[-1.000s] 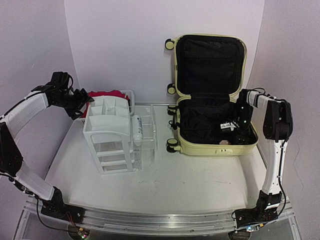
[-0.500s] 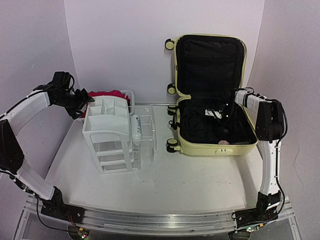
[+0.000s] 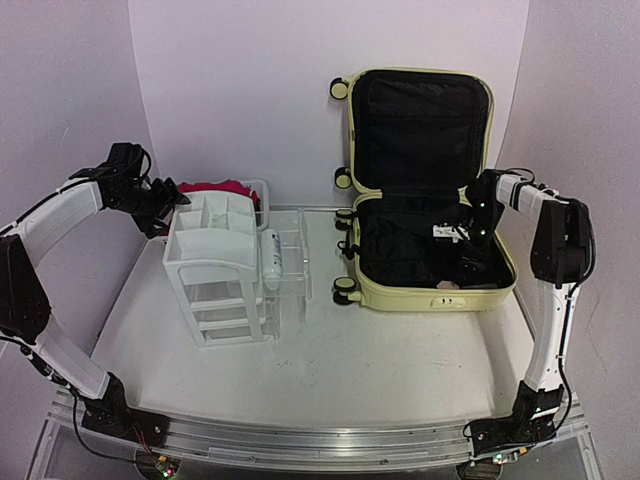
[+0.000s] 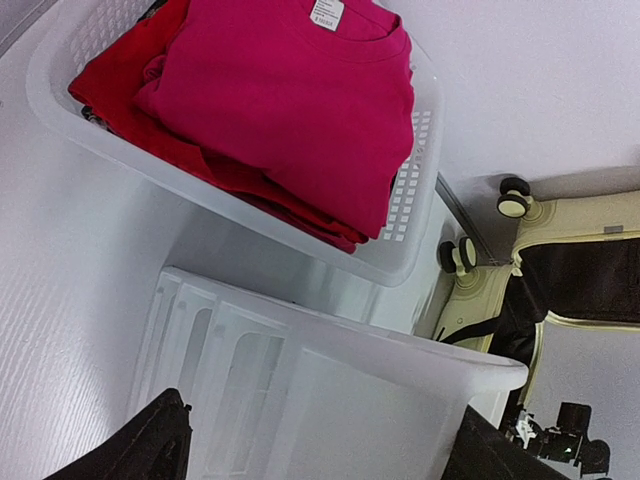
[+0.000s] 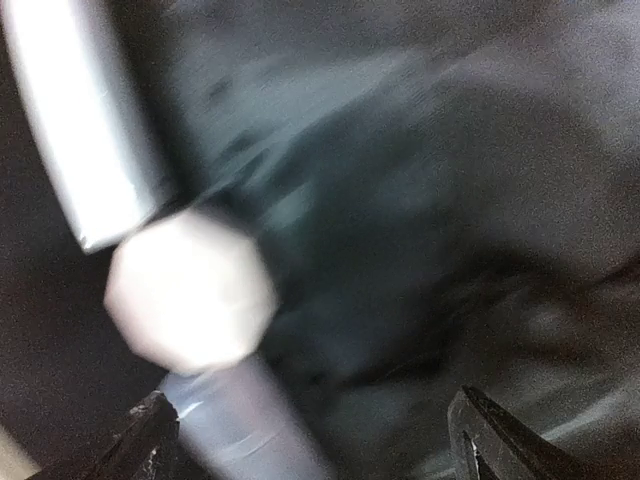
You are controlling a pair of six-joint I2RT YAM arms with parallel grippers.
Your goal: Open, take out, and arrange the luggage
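Observation:
The pale yellow luggage (image 3: 430, 295) lies open at the back right, its lid upright against the wall and black lining and dark items inside. It also shows in the left wrist view (image 4: 480, 290). My right gripper (image 3: 468, 232) is inside the lower half, just above the black contents. In the blurred right wrist view it (image 5: 320, 450) is open over black fabric, with a pale tube with a white cap (image 5: 190, 290) next to its left finger. My left gripper (image 3: 172, 205) is open and empty (image 4: 325, 450) beside the white drawer organiser (image 4: 330, 400).
A white mesh basket (image 3: 262, 190) of folded red and pink shirts (image 4: 290, 90) stands behind the white drawer organiser (image 3: 215, 265). A white bottle (image 3: 272, 255) lies on a clear tray (image 3: 297, 250) between organiser and luggage. Walls close in at back and sides.
My right gripper swung left inside the luggage and has come back right, ending higher than a second ago. The left arm has barely moved.

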